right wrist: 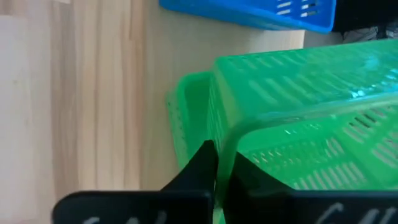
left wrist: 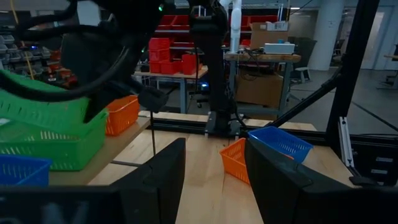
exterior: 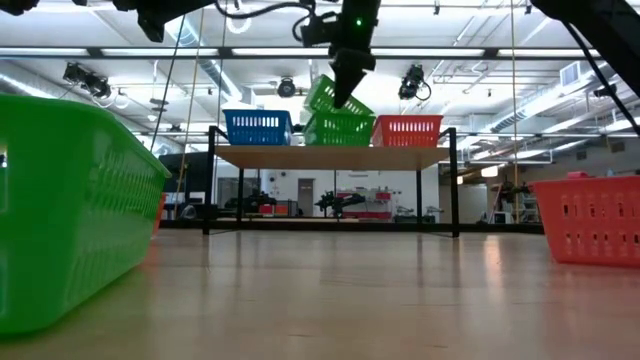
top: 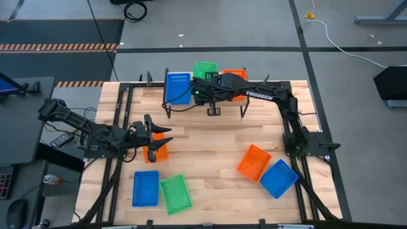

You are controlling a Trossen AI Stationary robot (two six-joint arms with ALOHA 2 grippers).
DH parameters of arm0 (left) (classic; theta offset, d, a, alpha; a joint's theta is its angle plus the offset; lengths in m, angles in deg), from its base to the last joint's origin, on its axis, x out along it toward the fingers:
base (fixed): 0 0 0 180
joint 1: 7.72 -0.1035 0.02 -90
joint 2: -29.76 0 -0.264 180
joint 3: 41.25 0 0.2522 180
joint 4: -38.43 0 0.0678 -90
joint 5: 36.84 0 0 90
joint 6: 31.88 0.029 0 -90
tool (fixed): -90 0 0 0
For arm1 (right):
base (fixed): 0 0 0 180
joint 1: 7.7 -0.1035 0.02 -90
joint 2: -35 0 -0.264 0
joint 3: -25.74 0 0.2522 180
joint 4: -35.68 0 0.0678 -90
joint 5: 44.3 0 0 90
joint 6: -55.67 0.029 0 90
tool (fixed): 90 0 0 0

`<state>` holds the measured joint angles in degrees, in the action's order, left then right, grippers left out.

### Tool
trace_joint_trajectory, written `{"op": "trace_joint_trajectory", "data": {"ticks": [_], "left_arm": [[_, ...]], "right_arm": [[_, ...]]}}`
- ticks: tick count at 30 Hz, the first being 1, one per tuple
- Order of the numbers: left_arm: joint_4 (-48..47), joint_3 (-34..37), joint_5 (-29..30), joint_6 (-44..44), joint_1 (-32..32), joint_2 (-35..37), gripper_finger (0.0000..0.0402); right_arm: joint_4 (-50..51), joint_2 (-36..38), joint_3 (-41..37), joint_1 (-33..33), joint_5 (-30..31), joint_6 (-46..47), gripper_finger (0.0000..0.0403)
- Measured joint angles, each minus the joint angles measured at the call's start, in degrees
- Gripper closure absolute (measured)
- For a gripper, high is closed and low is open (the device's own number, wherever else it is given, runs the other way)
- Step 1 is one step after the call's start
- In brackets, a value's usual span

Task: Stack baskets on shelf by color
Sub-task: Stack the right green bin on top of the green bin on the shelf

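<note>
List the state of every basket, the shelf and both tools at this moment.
Shelf: holds blue, green, orange baskets.
Upper green basket: tilted on lower green basket, pinched by right tool.
Orange basket: on table, below left tool.
Other baskets: loose on table.

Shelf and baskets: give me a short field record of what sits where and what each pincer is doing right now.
shelf: blue basket, lower green basket, orange basket side by side
right pincer: shut on tilted green basket, above the lower green basket
left pincer: above an orange basket on the table; part open, holding nothing
table, near left: blue basket, green basket
table, near right: orange basket, blue basket
</note>
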<state>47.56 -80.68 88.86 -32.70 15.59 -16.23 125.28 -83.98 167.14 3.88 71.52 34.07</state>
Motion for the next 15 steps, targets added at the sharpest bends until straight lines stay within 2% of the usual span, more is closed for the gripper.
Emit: {"op": "trace_joint_trajectory", "data": {"ticks": [8,15], "left_arm": [[0.0,0.0,0.0,0.0,0.0,0.0,0.023],[0.0,0.0,0.0,0.0,0.0,0.0,0.023]], "right_arm": [[0.6,0.0,2.9,-0.8,0.5,-2.0,0.0394],[5.5,0.0,3.4,-0.6,3.1,-3.8,0.0387]]}}
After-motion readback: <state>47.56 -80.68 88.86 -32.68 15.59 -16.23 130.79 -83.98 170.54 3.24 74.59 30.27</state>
